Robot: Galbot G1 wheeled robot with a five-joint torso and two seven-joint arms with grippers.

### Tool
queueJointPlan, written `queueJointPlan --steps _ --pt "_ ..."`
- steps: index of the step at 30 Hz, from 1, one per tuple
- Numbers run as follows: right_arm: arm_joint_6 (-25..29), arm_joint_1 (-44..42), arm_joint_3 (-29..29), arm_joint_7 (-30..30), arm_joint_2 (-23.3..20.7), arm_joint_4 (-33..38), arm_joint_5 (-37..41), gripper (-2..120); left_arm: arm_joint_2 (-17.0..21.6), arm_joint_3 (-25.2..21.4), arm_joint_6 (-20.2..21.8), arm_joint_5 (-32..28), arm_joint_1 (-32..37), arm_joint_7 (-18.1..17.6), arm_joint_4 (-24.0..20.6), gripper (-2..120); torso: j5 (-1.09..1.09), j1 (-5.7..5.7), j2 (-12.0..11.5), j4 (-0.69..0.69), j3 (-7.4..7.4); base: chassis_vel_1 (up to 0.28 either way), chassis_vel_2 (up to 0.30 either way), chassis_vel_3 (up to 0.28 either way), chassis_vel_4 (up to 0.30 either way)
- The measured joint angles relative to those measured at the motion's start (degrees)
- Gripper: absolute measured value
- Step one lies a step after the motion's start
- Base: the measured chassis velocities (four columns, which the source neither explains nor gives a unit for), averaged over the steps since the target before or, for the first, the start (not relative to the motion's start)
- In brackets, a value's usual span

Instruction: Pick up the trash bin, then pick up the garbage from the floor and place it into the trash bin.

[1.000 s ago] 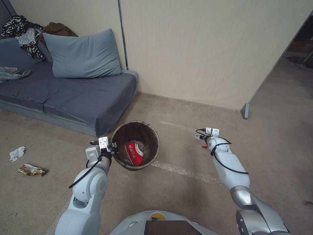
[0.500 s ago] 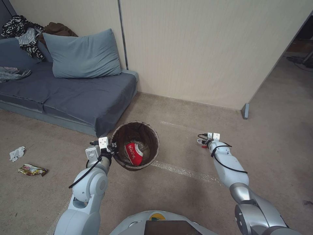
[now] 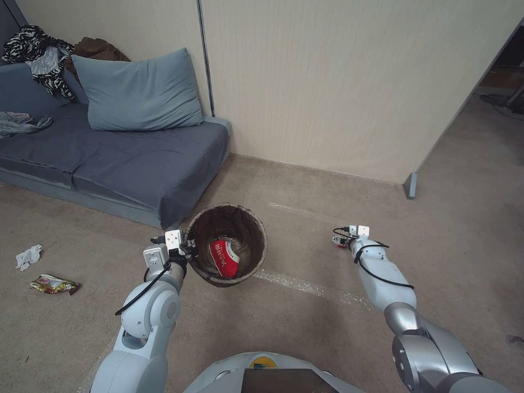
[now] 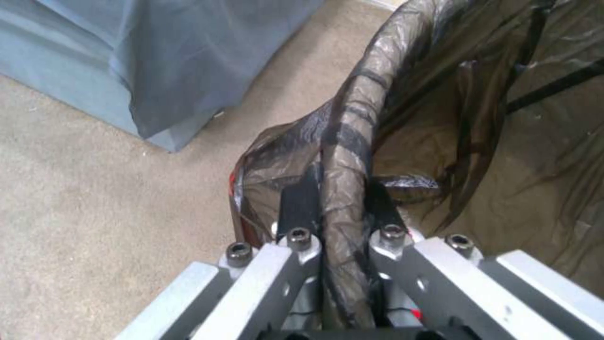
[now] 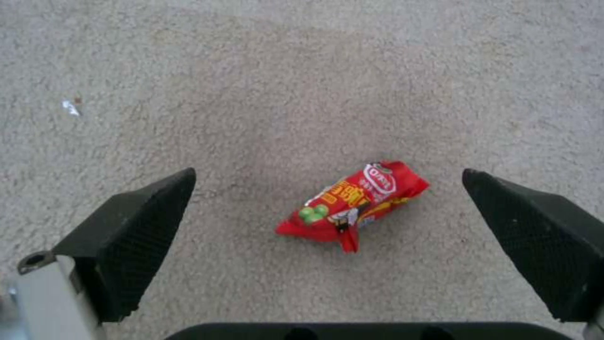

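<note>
The trash bin point(image 3: 256, 232), lined with a dark brown bag, hangs just off the carpet by the sofa corner. My left gripper point(image 3: 188, 249) is shut on its near-left rim; in the left wrist view its black fingers point(image 4: 301, 198) pinch the bag-covered rim point(image 4: 350, 137). A crushed red-and-white cup point(image 3: 224, 256) lies inside the bin. My right gripper point(image 3: 339, 242) hovers open over the carpet to the right. A red snack wrapper point(image 5: 354, 206) lies on the floor between its spread fingers point(image 5: 145, 217), untouched. White tissue point(image 3: 28, 256) and a yellow wrapper point(image 3: 53, 284) lie far left.
A grey sofa point(image 3: 125, 158) with a pillow point(image 3: 139, 93) and clothes stands at the left, its corner close to the bin. A beige wall point(image 3: 338, 82) runs behind. A partition foot point(image 3: 411, 185) marks an opening at the right. Open carpet lies between the arms.
My right arm has drawn back a little and to the right, its gripper lower over the carpet. The left arm and the bin have not moved.
</note>
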Motion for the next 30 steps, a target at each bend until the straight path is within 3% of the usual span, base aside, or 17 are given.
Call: queueJointPlan --steps 30 --pt "4.43 4.65 0.70 -1.20 0.67 -10.11 -3.30 100 0.02 0.06 0.00 0.01 -0.24 0.11 0.55 3 0.00 0.00 0.00 0.00 0.00 0.000 0.000 0.000 0.000"
